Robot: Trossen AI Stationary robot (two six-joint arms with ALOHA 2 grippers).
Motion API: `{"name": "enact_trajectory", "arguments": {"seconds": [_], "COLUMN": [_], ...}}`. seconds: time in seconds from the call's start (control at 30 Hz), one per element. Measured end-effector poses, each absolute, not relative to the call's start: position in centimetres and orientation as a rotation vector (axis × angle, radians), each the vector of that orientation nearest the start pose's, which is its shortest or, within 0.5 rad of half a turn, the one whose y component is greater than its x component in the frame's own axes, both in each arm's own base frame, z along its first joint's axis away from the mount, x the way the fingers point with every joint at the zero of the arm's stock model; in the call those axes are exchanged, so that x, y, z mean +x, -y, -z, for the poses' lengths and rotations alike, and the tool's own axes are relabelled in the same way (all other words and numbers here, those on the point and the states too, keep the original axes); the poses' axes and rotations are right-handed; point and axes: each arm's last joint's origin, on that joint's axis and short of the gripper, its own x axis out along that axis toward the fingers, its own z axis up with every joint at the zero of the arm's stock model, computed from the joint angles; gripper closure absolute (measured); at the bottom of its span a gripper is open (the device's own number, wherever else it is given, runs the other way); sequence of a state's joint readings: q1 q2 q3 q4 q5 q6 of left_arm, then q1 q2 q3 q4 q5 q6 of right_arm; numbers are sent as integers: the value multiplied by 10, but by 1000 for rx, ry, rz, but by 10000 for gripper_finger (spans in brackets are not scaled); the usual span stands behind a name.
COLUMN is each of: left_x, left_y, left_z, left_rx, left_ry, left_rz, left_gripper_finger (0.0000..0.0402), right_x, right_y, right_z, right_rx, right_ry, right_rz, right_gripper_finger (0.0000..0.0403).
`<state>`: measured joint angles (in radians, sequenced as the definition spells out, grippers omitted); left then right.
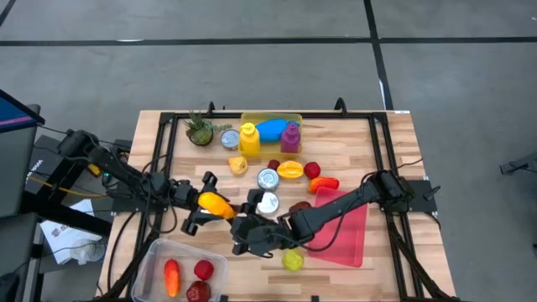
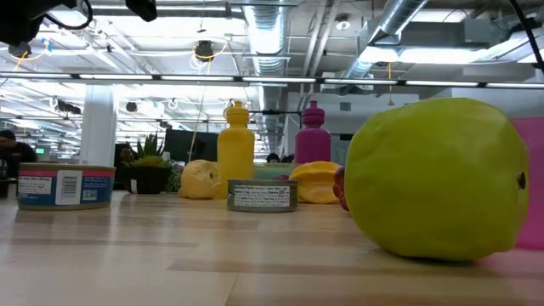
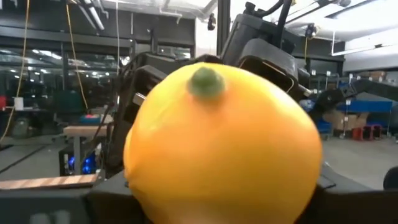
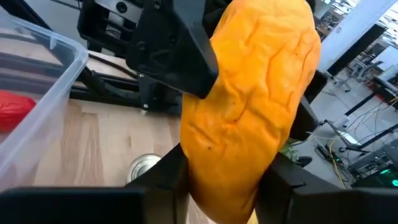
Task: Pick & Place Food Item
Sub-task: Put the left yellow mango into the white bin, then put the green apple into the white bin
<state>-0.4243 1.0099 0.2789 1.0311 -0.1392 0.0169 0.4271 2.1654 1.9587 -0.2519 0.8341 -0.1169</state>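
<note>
An orange-yellow fruit (image 1: pixel 216 205) with wrinkled skin and a green stem spot (image 3: pixel 206 82) hangs above the table's near left part, between both grippers. My left gripper (image 1: pixel 206 203) reaches in from the left and is shut on it. My right gripper (image 1: pixel 237 218) reaches in from the right and is shut on it too. A clear plastic bin (image 1: pixel 153 256) stands at the near left edge, with an orange item and red items lying inside. The fruit fills the left wrist view, with the right gripper's dark body behind it. My left gripper has the fruit between its two fingers (image 3: pixel 102 193), one on each flank. It comes in about level from the table's left. One of its fingers lies against the fruit's upper side (image 4: pixel 208 59). The fruit is clear of the table. My right gripper pinches the fruit's other end (image 4: pixel 224 180) between its two fingers (image 4: pixel 168 171). It comes from the table's right, slanting slightly downward. The fruit stands out well beyond the fingers, lifted clear.
A green fruit (image 1: pixel 292 260) lies near the front edge beside a pink mat (image 1: pixel 348 231). Three cans (image 1: pixel 268 178), more fruit, a yellow bottle (image 1: pixel 248 138), a purple bottle (image 1: pixel 291 137) and a small plant (image 1: pixel 200 130) crowd the middle and far side.
</note>
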Motion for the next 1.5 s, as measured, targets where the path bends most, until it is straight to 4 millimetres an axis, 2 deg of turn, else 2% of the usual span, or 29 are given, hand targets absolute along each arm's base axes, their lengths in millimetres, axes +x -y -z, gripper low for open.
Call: {"name": "enact_trajectory", "arguments": {"seconds": [0.2, 0.33, 0.4, 0.53, 0.67, 0.9, 1.13, 1.2, 1.37, 1.43, 1.5], "left_x": [167, 153, 144, 128, 119, 120, 124, 125, 127, 128, 129], "left_y": [81, 85, 88, 99, 111, 127, 133, 133, 131, 130, 130], "left_z": [-233, -232, -234, -234, -226, -207, -196, -197, -200, -200, -201], "left_rx": [-61, -65, -64, -48, -12, 50, 60, 52, 0, -1, -2], "left_ry": [167, 88, 77, 38, -29, -151, -218, -212, -214, -213, -201], "left_rz": [369, 439, 493, 724, 914, 1066, 1106, 1103, 987, 948, 942], "left_gripper_finger": [195, 195, 195, 195, 195, 195, 195, 172, 31, 18, 32], "right_x": [455, 448, 445, 439, 436, 434, 431, 429, 423, 420, 417], "right_y": [-194, -200, -198, -196, -197, -188, -181, -180, -176, -174, -173], "right_z": [-282, -275, -271, -264, -259, -254, -251, -250, -246, -244, -243], "right_rx": [-408, -399, -396, -376, -354, -341, -318, -311, -264, -241, -230], "right_ry": [-491, -560, -601, -695, -764, -850, -907, -924, -1000, -1041, -1075], "right_rz": [294, 255, 258, 222, 156, 122, 160, 170, 214, 216, 214], "right_gripper_finger": [183, 149, 146, 145, 144, 144, 143, 143, 142, 142, 142]}}
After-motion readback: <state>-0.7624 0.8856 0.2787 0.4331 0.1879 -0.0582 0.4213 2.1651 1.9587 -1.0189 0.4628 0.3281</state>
